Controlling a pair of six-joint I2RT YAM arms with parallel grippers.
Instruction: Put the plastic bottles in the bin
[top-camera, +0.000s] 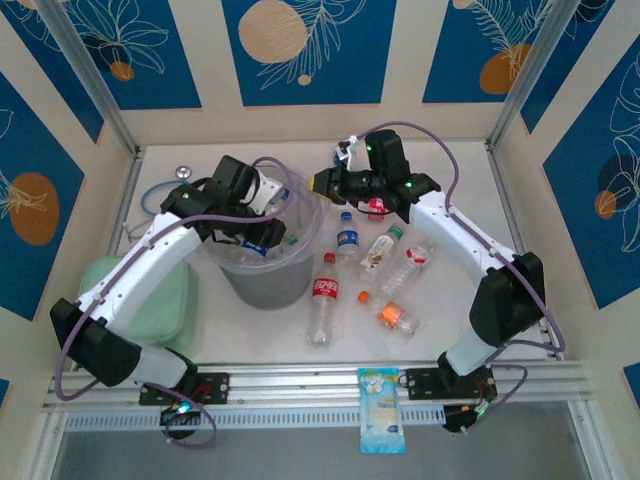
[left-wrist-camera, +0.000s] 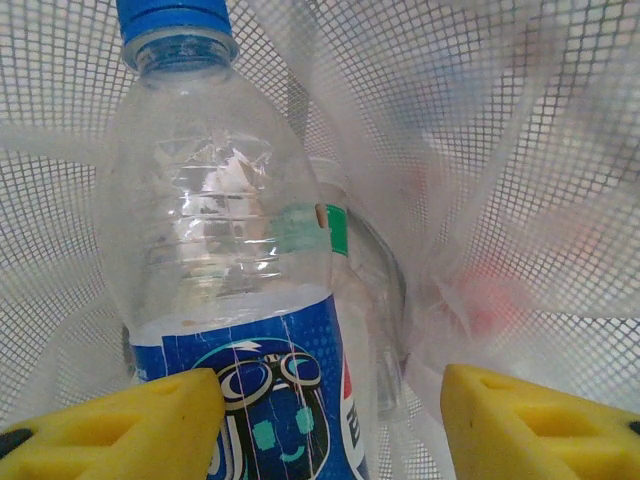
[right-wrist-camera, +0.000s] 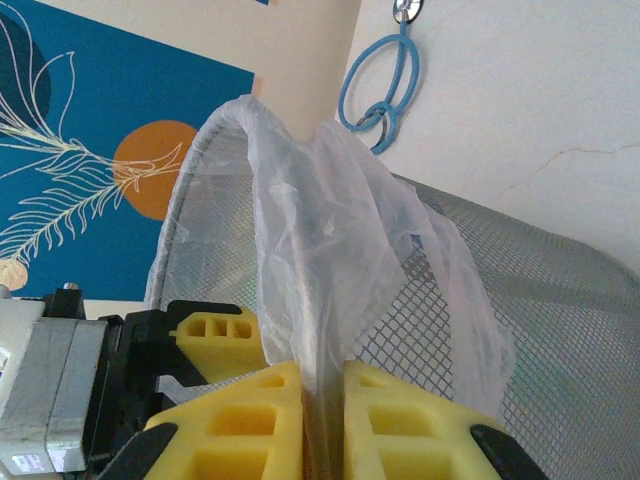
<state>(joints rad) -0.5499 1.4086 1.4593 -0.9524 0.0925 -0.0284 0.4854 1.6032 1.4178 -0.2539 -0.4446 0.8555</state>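
Note:
The bin (top-camera: 262, 285) is a round mesh bucket with a thin clear liner (right-wrist-camera: 330, 230). My left gripper (top-camera: 262, 228) reaches into it and stands open. In the left wrist view a blue-capped, blue-labelled bottle (left-wrist-camera: 215, 250) stands between the yellow fingers (left-wrist-camera: 130, 425), touching the left one and apart from the right. A green-labelled bottle (left-wrist-camera: 340, 230) lies behind it. My right gripper (right-wrist-camera: 322, 385) is shut on the liner's edge at the bin's right rim (top-camera: 325, 183). On the table lie a blue-labelled bottle (top-camera: 347, 240), a red-labelled one (top-camera: 322, 295) and an orange one (top-camera: 393, 315).
Two more bottles (top-camera: 380, 250) (top-camera: 410, 268) lie right of the bin, under the right arm. A pale green pad (top-camera: 165, 300) sits left of the bin. A blue-and-white packet (top-camera: 382, 420) lies on the front rail. A blue stethoscope (top-camera: 160, 195) lies at the back left.

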